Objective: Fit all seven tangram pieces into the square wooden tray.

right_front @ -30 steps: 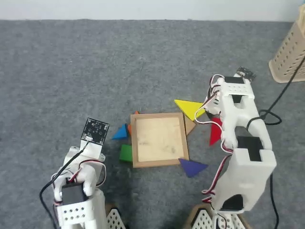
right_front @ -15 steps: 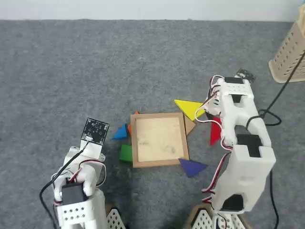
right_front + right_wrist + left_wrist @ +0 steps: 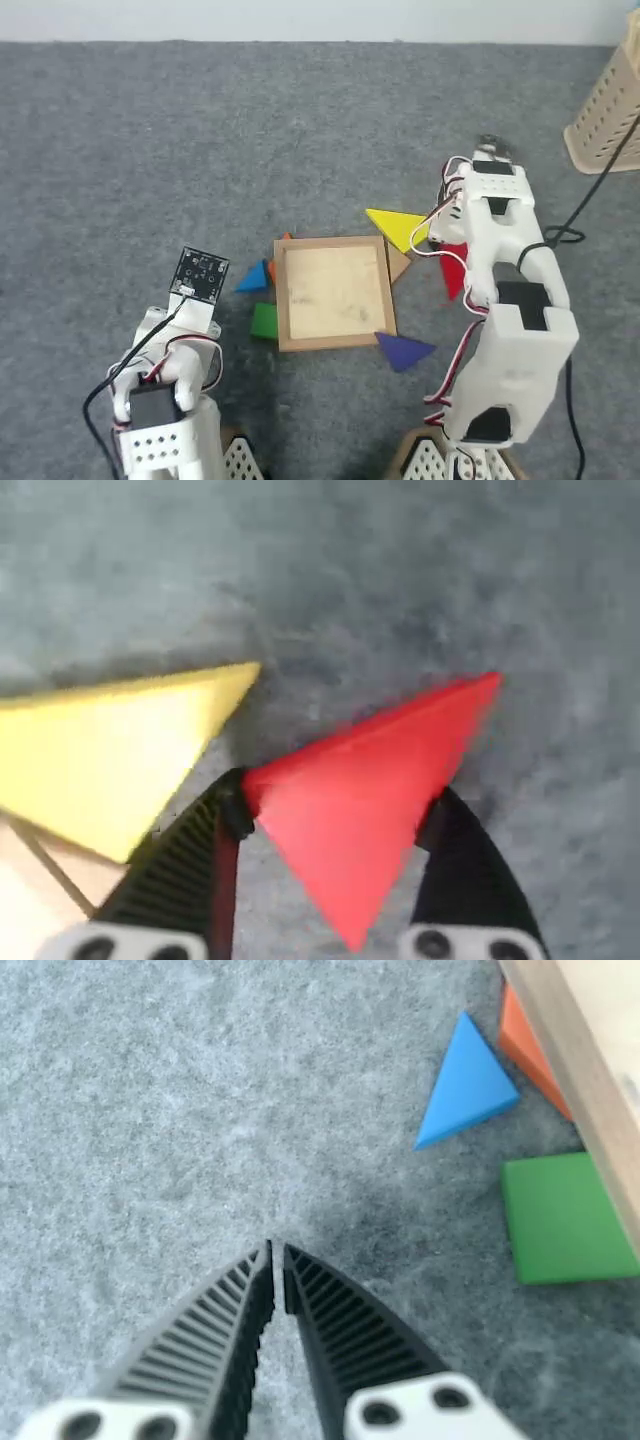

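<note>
The square wooden tray (image 3: 335,293) lies mid-table with nothing inside. Around it lie a yellow triangle (image 3: 400,227), a purple triangle (image 3: 403,349), a blue triangle (image 3: 255,277), a green square (image 3: 264,320), an orange piece (image 3: 279,262) half hidden at the tray's edge, and a plain wood piece (image 3: 398,262). My right gripper (image 3: 330,820) is shut on the red triangle (image 3: 350,800), one finger against each side, beside the yellow triangle (image 3: 110,745). Over bare carpet, my left gripper (image 3: 277,1252) is shut, a short way from the blue triangle (image 3: 465,1085) and green square (image 3: 560,1218).
A perforated beige holder (image 3: 608,105) stands at the far right back edge. Both arm bases sit at the front edge. Grey carpet stretches open behind the tray and to the left.
The right arm's wrist has turned and shifted slightly, and the red triangle has nudged with it. The left arm has not moved.
</note>
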{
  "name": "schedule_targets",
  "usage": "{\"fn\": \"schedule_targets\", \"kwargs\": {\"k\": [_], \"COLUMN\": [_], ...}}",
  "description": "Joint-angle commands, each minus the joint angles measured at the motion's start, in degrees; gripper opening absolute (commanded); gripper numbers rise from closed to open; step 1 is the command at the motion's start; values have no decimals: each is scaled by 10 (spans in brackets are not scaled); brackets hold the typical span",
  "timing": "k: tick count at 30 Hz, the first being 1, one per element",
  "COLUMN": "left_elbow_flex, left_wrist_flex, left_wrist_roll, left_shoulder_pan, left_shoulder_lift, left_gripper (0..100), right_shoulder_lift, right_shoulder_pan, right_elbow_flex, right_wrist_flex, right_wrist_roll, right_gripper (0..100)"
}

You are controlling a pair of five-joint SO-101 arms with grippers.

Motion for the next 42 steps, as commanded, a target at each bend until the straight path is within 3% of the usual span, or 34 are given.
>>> {"fn": "schedule_targets", "kwargs": {"k": [1,7,14,21,31,42], "left_elbow_flex": [-4,-4,-4,-4,-4,-4], "left_wrist_flex": [-1,-1,-1,-1,-1,-1], "left_wrist_roll": [-4,-4,-4,-4,-4,-4], "left_shoulder_pan": [-1,-1,-1,-1,-1,-1], "left_shoulder_lift": [-11,-11,-11,-11,-11,-11], "left_gripper": [13,13,13,13,13,13], "right_shoulder_lift": [-54,-103,-173,-201,7,118], "right_shoulder_pan": [-9,-50,-99,-102,-169,-142], "right_elbow_flex": [-18,-18,9,-4,-156,-215], "right_wrist_flex": [7,30,52,29,39,40], "right_wrist_roll": [81,192,255,177,99,80], "right_gripper": [53,49,48,65,277,281]}}
